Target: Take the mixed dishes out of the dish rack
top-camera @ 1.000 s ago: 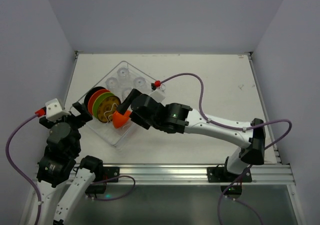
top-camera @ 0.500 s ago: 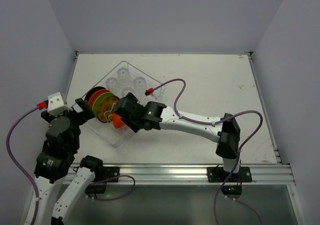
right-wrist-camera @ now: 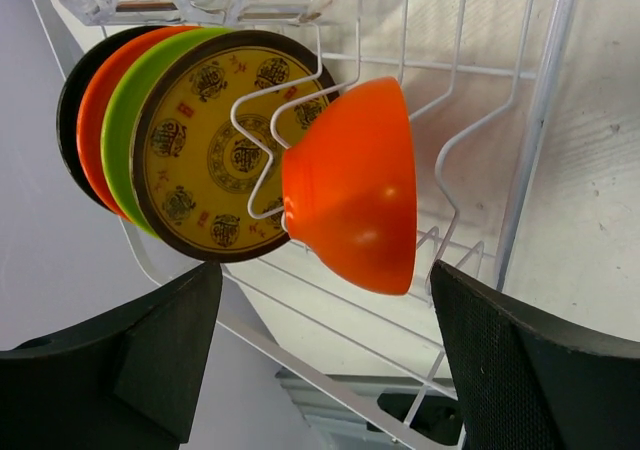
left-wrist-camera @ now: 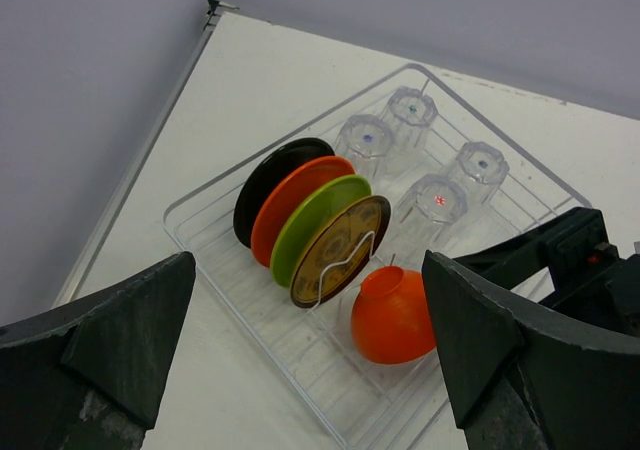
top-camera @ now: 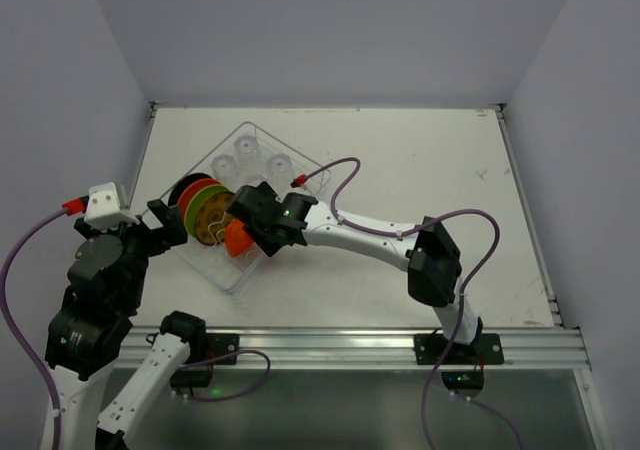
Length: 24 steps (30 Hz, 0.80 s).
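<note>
The wire dish rack (top-camera: 228, 275) stands at the table's left. In it stand black (left-wrist-camera: 262, 185), orange-red (left-wrist-camera: 295, 205), green (left-wrist-camera: 318, 225) and yellow patterned (left-wrist-camera: 340, 250) plates on edge. The orange-red bowl (top-camera: 238, 238) lies tilted against a prong beside them, also in the left wrist view (left-wrist-camera: 395, 315) and right wrist view (right-wrist-camera: 355, 200). Several clear glasses (left-wrist-camera: 440, 202) stand at the rack's far end. My right gripper (top-camera: 252, 228) is open over the rack, close to the bowl and not holding it (right-wrist-camera: 325, 360). My left gripper (top-camera: 165, 220) is open and empty, above the rack's left side (left-wrist-camera: 310, 370).
The rack's wire prongs (right-wrist-camera: 545, 100) rise around the bowl. The left wall (top-camera: 110, 120) runs close beside the rack. The right arm's cable (top-camera: 340, 165) loops over the table to the right of the rack. The table (top-camera: 430, 160) stretches to the right of the rack.
My right arm has reached further left and lower, bringing its open gripper up to the bowl. My left arm has shifted a little left. The dishes have not moved.
</note>
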Motion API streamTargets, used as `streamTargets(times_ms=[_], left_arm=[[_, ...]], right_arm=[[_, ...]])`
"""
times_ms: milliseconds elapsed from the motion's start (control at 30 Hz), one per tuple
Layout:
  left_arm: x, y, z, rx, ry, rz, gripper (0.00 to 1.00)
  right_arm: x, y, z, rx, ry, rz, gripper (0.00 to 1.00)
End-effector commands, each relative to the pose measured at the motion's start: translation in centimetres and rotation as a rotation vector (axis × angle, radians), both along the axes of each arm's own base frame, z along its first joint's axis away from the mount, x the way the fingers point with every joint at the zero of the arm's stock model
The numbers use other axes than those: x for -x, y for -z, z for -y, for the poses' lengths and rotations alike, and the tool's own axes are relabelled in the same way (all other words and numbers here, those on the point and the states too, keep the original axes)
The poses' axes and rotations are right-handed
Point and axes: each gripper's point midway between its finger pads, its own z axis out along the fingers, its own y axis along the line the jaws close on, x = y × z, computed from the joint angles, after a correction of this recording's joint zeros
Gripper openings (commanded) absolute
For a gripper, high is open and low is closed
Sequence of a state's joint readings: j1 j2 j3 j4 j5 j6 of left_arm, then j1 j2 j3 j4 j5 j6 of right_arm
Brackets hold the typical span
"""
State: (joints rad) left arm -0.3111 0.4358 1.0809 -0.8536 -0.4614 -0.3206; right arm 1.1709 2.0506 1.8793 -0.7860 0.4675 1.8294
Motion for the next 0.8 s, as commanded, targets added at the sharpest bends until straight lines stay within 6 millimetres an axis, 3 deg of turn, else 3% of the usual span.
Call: streamTargets(times_ms=[0,133,400,767], left_arm=[[0.3,0.7,0.6,-0.035,0.055,-0.038,1.0],[0.1,1.4,0.9,-0.043,0.068,-0.06,1.0],[0.3,1.1,1.2,-0.044,0.096,-0.044,1.0],[0.2,1.2,1.4,-0.045,0.106,-0.044,1.0]], right_arm=[[0.0,-1.1,-0.8,-0.052,0.035,-0.009,0.86],[-0.1,0.0,-1.2,-0.05,0.045,-0.032,0.87],[-0.9,0.9,-1.8,-0.048,0.028,-0.031,0.87],[-1.8,0.5,-2.7,-0.155,-0.057,0.04,0.89]])
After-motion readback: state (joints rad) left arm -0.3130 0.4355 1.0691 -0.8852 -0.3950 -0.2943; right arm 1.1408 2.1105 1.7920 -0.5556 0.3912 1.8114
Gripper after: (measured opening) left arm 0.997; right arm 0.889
